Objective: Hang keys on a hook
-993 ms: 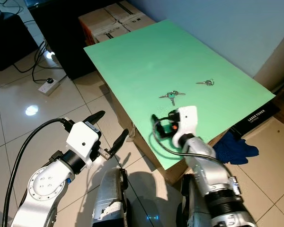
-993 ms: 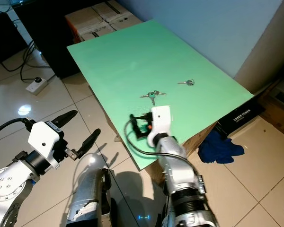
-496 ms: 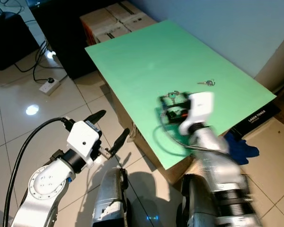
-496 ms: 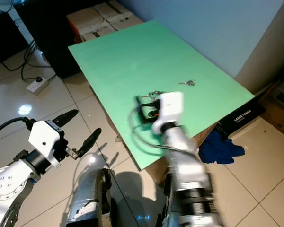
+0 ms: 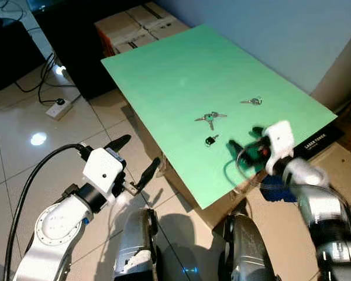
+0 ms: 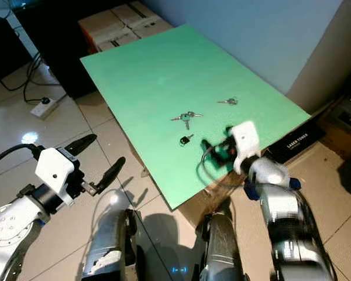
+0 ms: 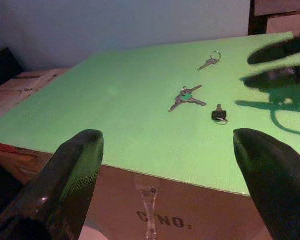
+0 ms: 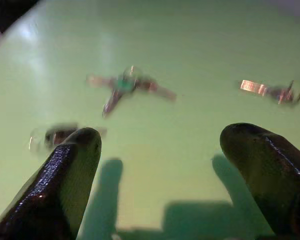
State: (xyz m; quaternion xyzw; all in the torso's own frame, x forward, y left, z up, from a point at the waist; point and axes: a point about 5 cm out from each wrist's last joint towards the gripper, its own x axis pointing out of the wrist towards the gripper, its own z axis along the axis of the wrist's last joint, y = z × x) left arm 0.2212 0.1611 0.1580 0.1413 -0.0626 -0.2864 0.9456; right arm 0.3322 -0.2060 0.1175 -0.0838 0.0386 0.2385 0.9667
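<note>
Green board (image 5: 181, 70) forms the work surface, and three key items lie on it: a bunch with a green tag (image 5: 210, 117) near the middle, a small black-headed key (image 5: 210, 140) just beside it toward the robot, and a single key on a ring (image 5: 253, 101) farther off toward the wall. Right gripper (image 5: 244, 139) hovers over the board's near right edge, fingers spread wide and holding nothing. In the right wrist view the green-tagged bunch lies ahead between the finger lines, its keys splayed crosswise, with the black-headed key off to one side. Left gripper (image 5: 134, 157) is likewise spread and empty, held off the board's near edge over the tiled floor (image 5: 23, 123). Judgement: the right arm is nearer, so the pickup falls to it. No hook can be identified.
</note>
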